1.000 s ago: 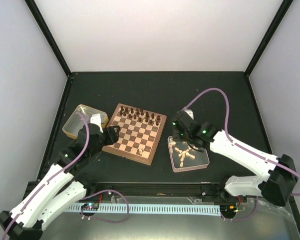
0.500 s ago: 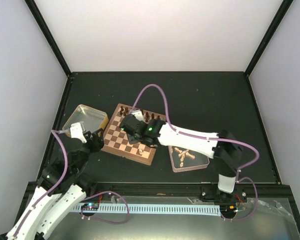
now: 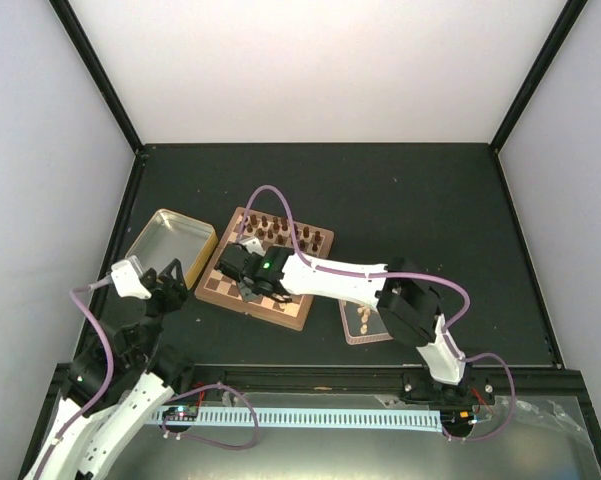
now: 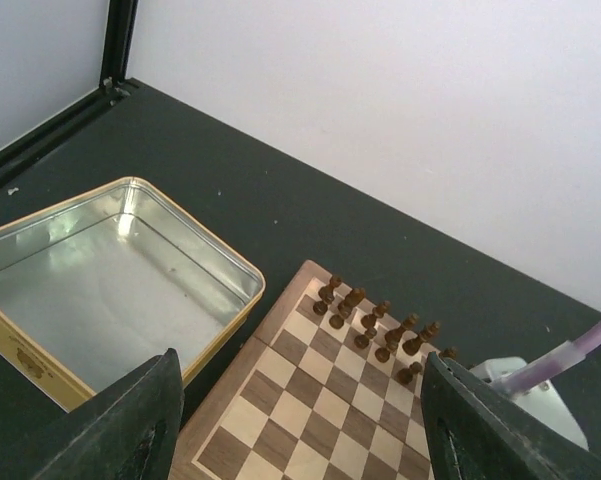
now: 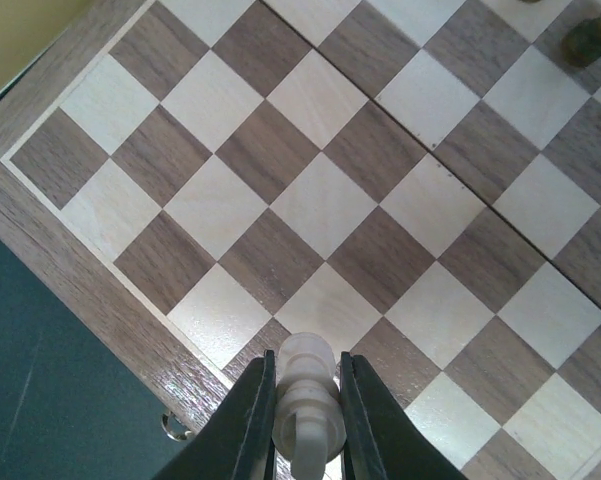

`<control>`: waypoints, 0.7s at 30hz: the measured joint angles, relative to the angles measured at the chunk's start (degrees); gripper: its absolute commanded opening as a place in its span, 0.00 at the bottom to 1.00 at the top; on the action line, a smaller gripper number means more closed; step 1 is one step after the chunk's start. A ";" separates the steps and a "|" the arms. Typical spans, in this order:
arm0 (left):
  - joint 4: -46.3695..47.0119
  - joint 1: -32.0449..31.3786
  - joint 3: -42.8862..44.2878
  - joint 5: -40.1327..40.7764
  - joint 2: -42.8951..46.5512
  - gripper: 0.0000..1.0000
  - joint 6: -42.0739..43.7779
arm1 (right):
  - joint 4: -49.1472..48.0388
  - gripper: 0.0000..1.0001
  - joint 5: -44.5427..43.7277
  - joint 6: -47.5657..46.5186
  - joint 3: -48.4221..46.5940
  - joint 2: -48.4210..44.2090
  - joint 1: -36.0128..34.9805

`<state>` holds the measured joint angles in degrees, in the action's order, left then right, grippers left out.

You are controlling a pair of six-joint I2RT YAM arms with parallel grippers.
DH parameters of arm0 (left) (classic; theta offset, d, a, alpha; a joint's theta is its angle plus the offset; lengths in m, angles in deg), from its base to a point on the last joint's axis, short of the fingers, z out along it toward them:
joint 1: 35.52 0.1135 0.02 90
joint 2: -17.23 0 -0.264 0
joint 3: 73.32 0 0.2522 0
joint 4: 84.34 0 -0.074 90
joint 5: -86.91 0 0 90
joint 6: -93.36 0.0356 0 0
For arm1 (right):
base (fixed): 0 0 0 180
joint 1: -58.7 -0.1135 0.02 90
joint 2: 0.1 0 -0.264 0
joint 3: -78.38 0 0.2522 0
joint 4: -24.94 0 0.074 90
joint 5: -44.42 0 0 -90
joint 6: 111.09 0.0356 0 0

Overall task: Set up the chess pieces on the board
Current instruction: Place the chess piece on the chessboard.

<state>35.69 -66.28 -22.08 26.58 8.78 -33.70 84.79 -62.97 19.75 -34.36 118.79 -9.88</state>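
Note:
The board [image 3: 300,272] lies mid-table with dark brown chessmen [image 3: 280,230] along its far rows. My right gripper [image 3: 243,277] reaches across to the middle of the board's near edge. In the right wrist view it [image 5: 305,395] is shut on a pale beige chess piece [image 5: 305,385], held just above the squares by the board's [image 5: 320,200] tan border. More pale pieces [image 3: 364,318] lie in the clear tray. My left gripper [image 3: 170,276] is open and empty, off the board's left side. Its view [image 4: 310,440] shows the board [image 4: 320,400] and the dark chessmen [image 4: 380,325].
A yellow-rimmed metal tin [image 3: 158,232] sits left of the board, seen too in the left wrist view [image 4: 100,280]. The clear tray [image 3: 352,330] lies right of the board, mostly under my right arm. A white part of the right arm [image 4: 535,400] is over the board.
My right arm swung from the clear tray leftward across the board to the middle of its near edge, carrying a pale piece. My left arm drew back from the board's left edge.

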 measured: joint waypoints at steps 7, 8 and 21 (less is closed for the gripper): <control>-0.50 0.00 0.00 1.27 0.74 0.68 -0.28 | 1.88 0.10 0.35 -0.09 -2.43 3.02 -1.18; -0.52 0.00 0.00 1.29 0.76 0.68 -0.31 | 1.97 0.10 0.50 -0.09 -2.58 3.41 -1.36; -0.55 0.00 0.00 1.64 1.01 0.69 -0.52 | 3.06 0.22 1.57 -0.35 -2.80 4.83 -1.84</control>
<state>35.14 -66.28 -22.08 28.22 9.78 -34.22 87.85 -61.40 19.40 -37.15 123.62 -11.71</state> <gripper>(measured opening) 0.688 0.190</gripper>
